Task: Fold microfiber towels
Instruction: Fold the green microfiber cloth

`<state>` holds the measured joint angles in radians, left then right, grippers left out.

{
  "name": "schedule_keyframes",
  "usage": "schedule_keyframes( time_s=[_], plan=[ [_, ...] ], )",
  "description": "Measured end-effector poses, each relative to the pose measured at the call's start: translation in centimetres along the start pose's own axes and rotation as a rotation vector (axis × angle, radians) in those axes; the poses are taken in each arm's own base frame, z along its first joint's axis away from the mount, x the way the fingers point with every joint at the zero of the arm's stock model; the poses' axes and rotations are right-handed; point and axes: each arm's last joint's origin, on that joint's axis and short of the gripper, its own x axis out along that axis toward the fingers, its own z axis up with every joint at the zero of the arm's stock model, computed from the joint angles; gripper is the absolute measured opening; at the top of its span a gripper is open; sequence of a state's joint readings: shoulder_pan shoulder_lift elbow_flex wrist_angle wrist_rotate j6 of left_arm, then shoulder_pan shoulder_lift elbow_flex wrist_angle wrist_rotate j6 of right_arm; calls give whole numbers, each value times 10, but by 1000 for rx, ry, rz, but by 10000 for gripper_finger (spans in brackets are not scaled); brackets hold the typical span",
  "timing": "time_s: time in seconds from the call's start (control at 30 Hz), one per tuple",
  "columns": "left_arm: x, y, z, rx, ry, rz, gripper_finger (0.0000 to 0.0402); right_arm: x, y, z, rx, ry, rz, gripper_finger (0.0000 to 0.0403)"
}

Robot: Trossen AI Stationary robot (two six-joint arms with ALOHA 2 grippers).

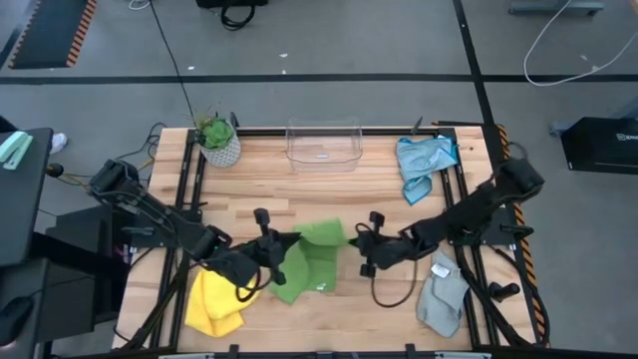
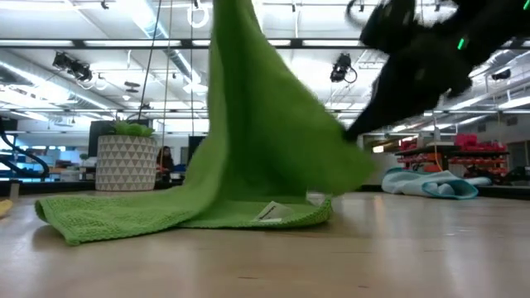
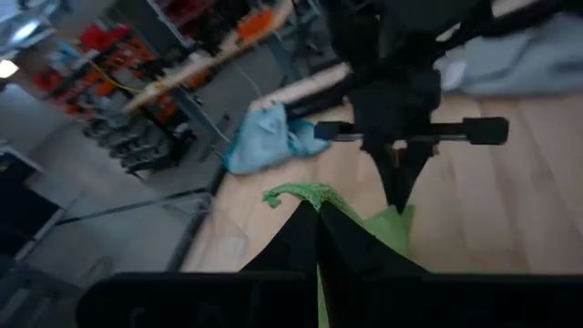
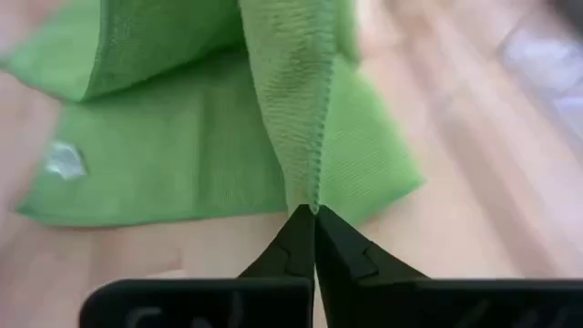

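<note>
The right gripper has its jaws closed on an edge of the green towel, the cloth rising in a fold from the pinch. The left gripper likewise has its jaws clamped on a green corner. Between them the towel is lifted at mid-worktop, part draped and part flat on the wood, a small white label showing near its hem. The yellow towel lies crumpled at the near left, the grey towel near right, the light blue towel far right. The worktop is pale wooden planks. Beyond are a clear bin, a potted plant, and a workshop with ceiling lights.
</note>
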<state>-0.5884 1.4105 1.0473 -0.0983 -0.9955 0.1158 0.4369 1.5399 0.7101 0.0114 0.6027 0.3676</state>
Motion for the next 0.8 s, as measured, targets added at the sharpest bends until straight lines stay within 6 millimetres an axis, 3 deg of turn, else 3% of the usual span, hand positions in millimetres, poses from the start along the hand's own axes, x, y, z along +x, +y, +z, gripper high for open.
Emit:
schedule_keyframes(
  time_s=[0.2, 0.4, 0.57, 0.8],
  plan=[
    [-29, 14, 11, -41, -58, 31, 6, -54, 0, 32, 8, -109, -5, 4],
    [-45, 14, 14, -29, -87, 32, 7, -96, 14, 76, -33, -155, -29, 2],
    [-59, 7, 15, 3, -103, 59, 5, -117, 28, 106, -37, -145, -37, 2],
    [-87, 8, 32, 24, -131, 161, 5, -128, 35, 125, -30, -118, -101, 2]
  ],
)
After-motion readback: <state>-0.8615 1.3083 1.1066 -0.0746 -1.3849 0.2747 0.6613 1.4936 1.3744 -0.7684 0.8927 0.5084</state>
